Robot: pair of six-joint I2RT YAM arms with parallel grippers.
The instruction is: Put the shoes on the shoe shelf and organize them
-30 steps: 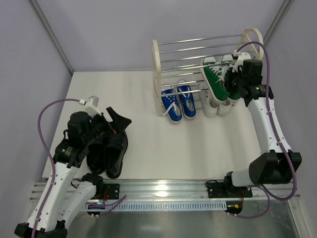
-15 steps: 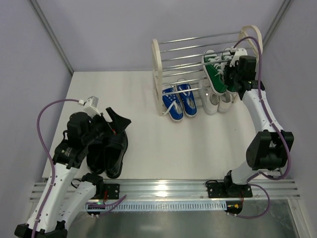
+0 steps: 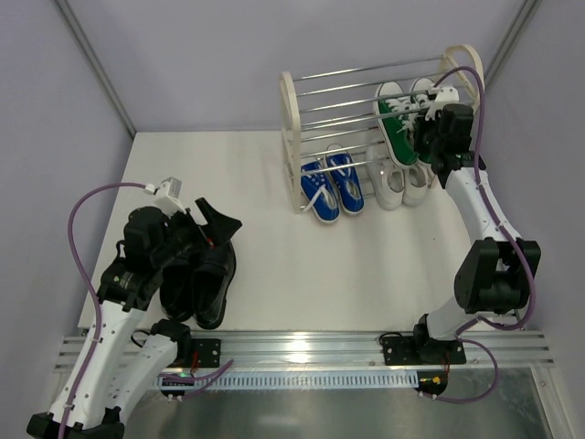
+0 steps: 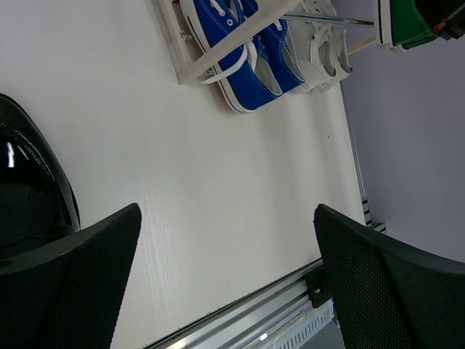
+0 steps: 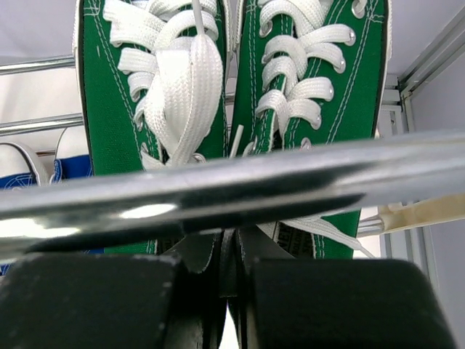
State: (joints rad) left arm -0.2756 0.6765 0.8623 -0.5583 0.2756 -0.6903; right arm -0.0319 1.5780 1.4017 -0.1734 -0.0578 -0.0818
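Where the green sneakers (image 3: 398, 128) sit on the shoe shelf (image 3: 289, 137), upper tier, far right, the right hand (image 3: 426, 146) is clamped on their adjoining inner sides, arm reaching far. Near left, the left hand (image 4: 227, 280) gapes wide above the black shoes (image 3: 196, 283) on the desk (image 3: 274, 265).

White-shelled arms, black joints.
Looped mauve cable (image 3: 77, 219) on left arm (image 3: 108, 320), second mauve cable (image 3: 482, 105) on right arm (image 3: 489, 219); small white connector block (image 3: 167, 190); black mesh-textured fingers (image 4: 73, 291) on left gripper (image 4: 227, 218).

just a white table (image 3: 292, 274) mid-frame, aluminium rail (image 3: 311, 345) along the bottom, pale lilac walls (image 3: 201, 55) up top
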